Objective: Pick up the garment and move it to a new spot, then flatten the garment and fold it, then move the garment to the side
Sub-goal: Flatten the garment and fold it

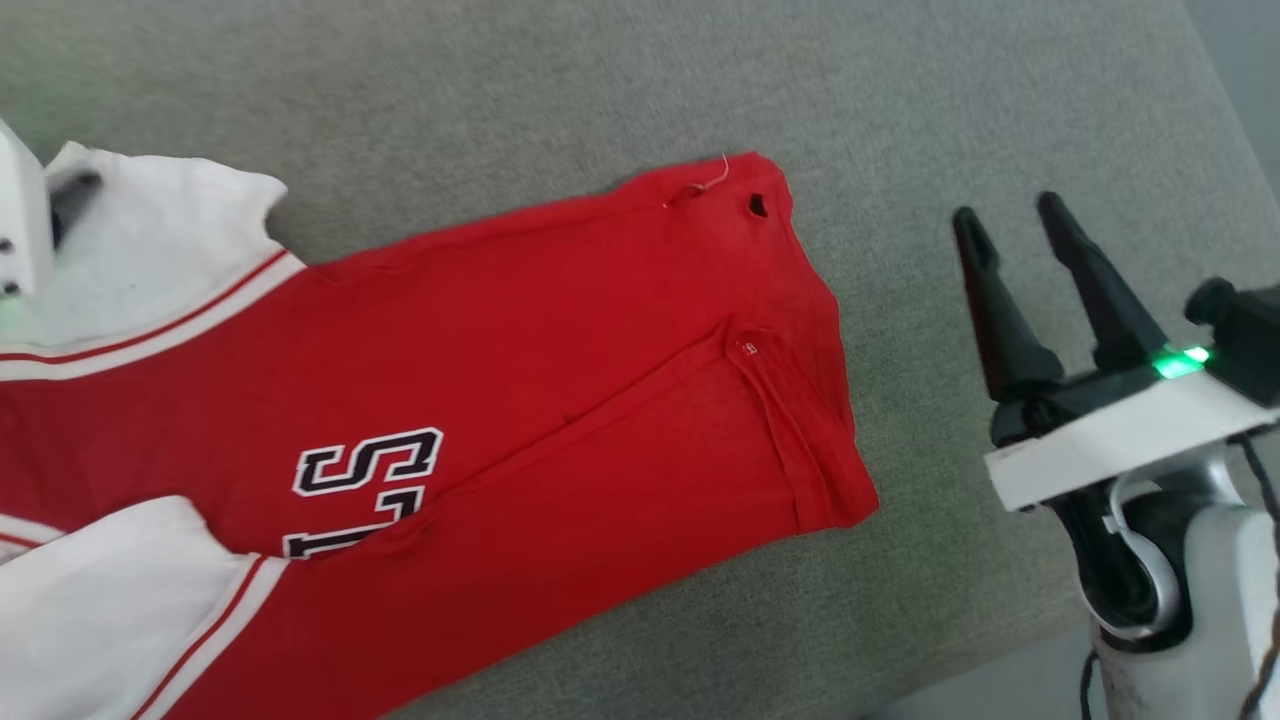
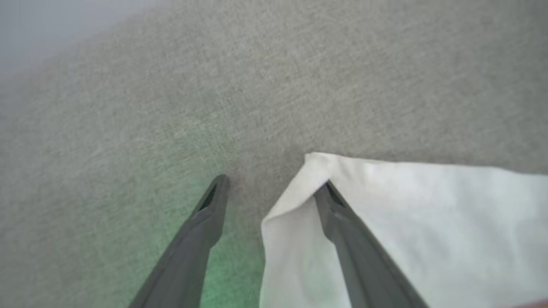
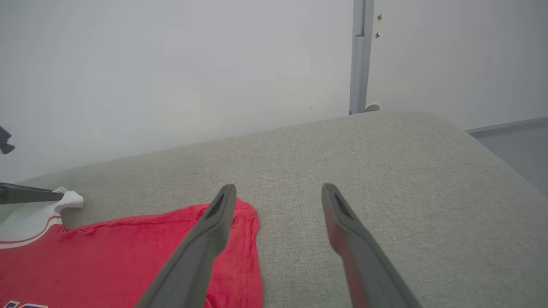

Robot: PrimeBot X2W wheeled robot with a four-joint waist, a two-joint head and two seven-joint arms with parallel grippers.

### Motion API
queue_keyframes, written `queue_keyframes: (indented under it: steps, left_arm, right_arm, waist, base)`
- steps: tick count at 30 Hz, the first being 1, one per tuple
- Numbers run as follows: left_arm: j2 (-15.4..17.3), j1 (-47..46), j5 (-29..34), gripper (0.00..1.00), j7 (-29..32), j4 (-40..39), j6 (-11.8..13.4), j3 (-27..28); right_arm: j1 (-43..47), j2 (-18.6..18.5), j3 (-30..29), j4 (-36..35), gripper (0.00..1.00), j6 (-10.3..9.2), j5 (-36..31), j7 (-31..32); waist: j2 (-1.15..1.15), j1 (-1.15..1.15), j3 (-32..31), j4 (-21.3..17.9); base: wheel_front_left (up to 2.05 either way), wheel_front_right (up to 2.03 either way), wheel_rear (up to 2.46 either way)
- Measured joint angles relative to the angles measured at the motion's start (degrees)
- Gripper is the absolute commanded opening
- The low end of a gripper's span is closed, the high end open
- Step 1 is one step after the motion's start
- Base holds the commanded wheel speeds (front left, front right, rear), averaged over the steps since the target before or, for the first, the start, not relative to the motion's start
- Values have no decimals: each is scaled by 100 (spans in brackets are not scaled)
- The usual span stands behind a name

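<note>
The garment [image 1: 560,350] is lying spread on the grey cushion [image 1: 600,80], hem toward robot's R. The left gripper [image 2: 275,180] is sitting w/ fingers apart, one finger touching the white sleeve end [image 2: 428,214]. The right gripper [image 1: 1008,210] is hovering beside hem, fingers spread, clear of fabric.

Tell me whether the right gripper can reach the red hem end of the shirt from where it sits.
Probably yes. The right gripper stands open beside the garment, apart from it, with only bare grey cushion between its fingers and that edge.
</note>
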Motion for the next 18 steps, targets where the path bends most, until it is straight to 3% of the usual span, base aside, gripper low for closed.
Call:
queue_keyframes:
  steps: [4,5,6,18]
  left_arm:
    - [-98,-244,-32,100,41,383,36,91]
    - [-143,-275,-73,93,96,476,43,123]
    - [-226,-404,-182,2,363,616,68,127]
    - [-827,-920,-221,0,923,832,87,13]
  right_arm:
    - [-218,-49,178,164,100,0,87,142]
    - [-286,-68,209,241,100,0,87,214]
    - [-474,-107,250,413,100,0,77,422]
    - [-2117,-510,853,1637,100,0,216,1414]
  waist:
    - [0,0,234,-91]
    - [0,0,283,-103]
    - [0,0,361,-104]
    - [0,0,514,286]
  base:
    - [0,0,0]
    - [0,0,0]
    - [0,0,0]
    - [0,0,0]
